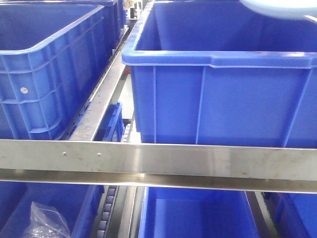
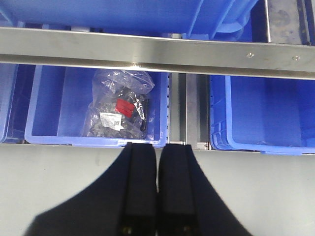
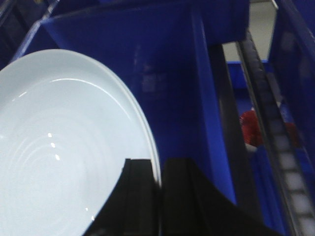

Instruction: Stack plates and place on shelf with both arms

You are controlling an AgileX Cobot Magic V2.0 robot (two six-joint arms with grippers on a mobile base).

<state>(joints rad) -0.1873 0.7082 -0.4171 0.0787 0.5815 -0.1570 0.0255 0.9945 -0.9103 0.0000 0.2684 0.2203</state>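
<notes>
Two hands: right hand [image 3: 160,169] pinching plate [image 3: 64,147] rim; left hand [image 2: 157,162] closed.

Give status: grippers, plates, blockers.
Left gripper shut, empty, facing shelf rail. Right gripper shut on plates, above blue crate. No blocker visible.

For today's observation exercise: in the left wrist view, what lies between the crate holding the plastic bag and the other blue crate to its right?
In the left wrist view, a steel upright of the shelf stands between the bagged crate and the other crate.
</notes>
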